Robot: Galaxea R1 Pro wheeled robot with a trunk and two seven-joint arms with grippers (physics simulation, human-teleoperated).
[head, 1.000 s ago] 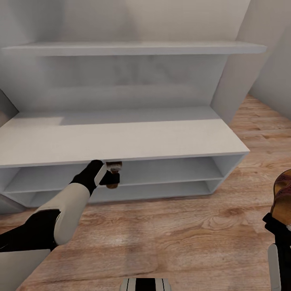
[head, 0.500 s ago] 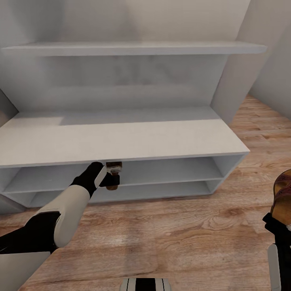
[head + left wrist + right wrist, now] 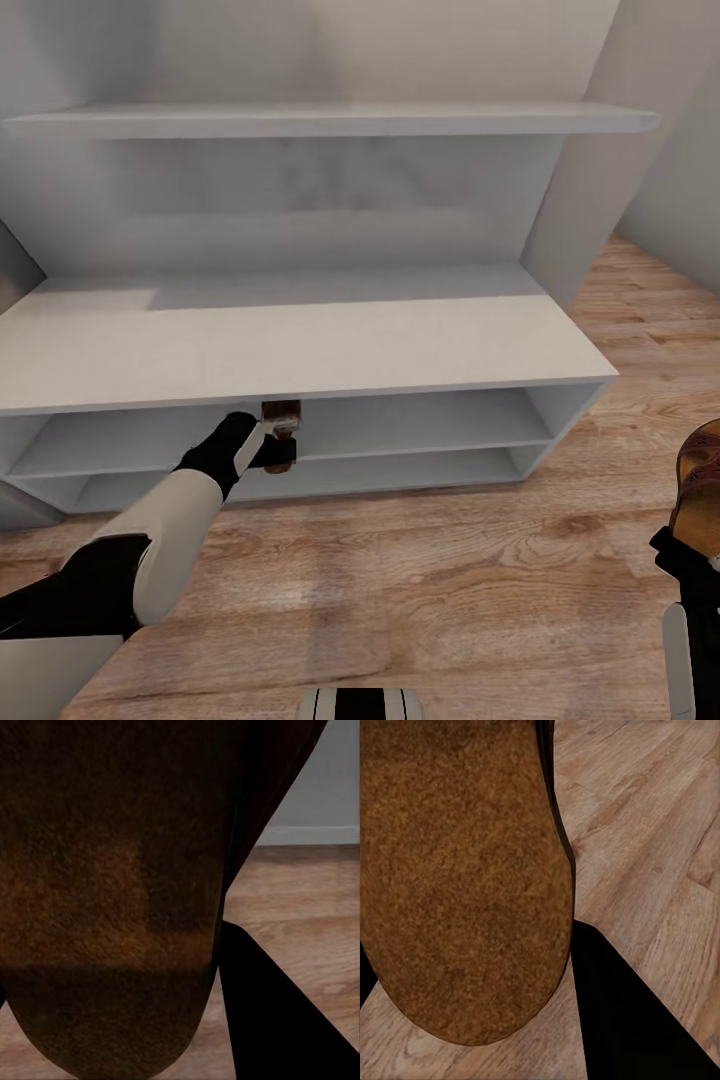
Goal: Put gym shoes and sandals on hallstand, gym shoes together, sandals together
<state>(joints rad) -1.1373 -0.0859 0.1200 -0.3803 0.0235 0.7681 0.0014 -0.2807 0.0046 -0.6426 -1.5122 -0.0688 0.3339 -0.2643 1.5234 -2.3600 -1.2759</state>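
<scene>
Holding one sandal (image 3: 281, 418) in my left gripper (image 3: 276, 440), I have that arm stretched forward and low, so the sandal sits just under the front edge of the thick top of the hallstand (image 3: 300, 345), at the mouth of the upper open tier and a little left of the rack's middle. From the head view the sandal looks upright or steeply tilted in my grasp, but I cannot tell whether it touches the tier board. In my left wrist view the same sandal's dark brown underside (image 3: 112, 892) lies close against the lens, with one black finger (image 3: 277, 1020) beside it and a strip of corridor floor (image 3: 300, 907) and pale wall beyond. My jaws there are closed on the sandal.

My right gripper (image 3: 690, 560) is down at the right edge of the head view, over the wood planks of the corridor floor (image 3: 450, 560) and well apart from the rack's right end. It carries the second sandal (image 3: 700, 490), reddish-brown with a tan edge, partly cut off by the frame. The right wrist view shows this sandal's lighter brown sole (image 3: 457, 877) pressed beside a black finger (image 3: 637, 1020), with plank flooring (image 3: 660, 832) behind it. Those jaws are clamped on that sandal too.

The hallstand's top, its two lower tiers and the floating wall shelf (image 3: 330, 120) above are pale grey-white.
</scene>
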